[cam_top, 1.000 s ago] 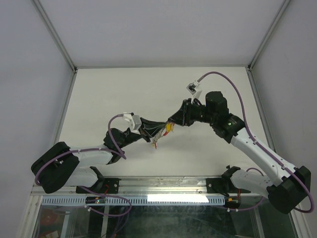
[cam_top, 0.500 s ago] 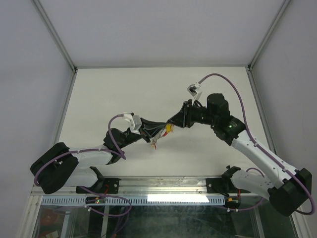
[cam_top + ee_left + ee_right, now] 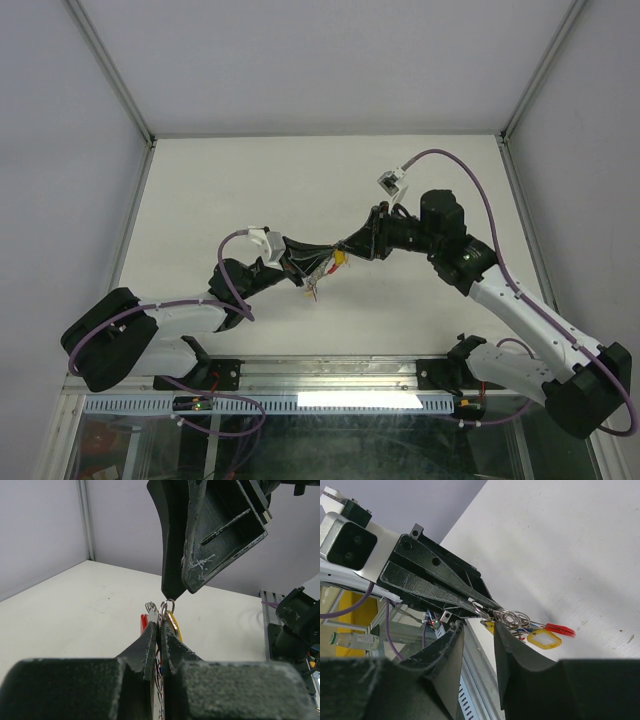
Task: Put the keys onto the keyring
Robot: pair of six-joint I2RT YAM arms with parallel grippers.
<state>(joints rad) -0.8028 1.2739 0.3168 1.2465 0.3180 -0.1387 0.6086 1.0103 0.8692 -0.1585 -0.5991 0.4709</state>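
Note:
My left gripper (image 3: pixel 306 264) is shut on a bundle of silvery rings and keys (image 3: pixel 161 611), held above the table. A yellow tag (image 3: pixel 175 624) and a red piece (image 3: pixel 144 622) stick out past its fingertips. I cannot tell whether the red piece is a key tag or the keyring; no D-shaped loop shows clearly. My right gripper (image 3: pixel 347 246) faces the left one tip to tip. Its jaws stand apart in the right wrist view (image 3: pixel 477 630), just under the rings (image 3: pixel 509 617), with the yellow tag (image 3: pixel 544 640) and the red piece (image 3: pixel 560 629) beyond. Its fingertip (image 3: pixel 170 591) touches a ring.
Both arms meet over the middle of the white table (image 3: pixel 220 190). Grey walls and metal frame posts (image 3: pixel 108 70) bound it. The metal rail (image 3: pixel 330 372) with the arm bases runs along the near edge.
My right gripper has edged left, closer to the left gripper's tips. The left gripper still holds the bundle in about the same place.

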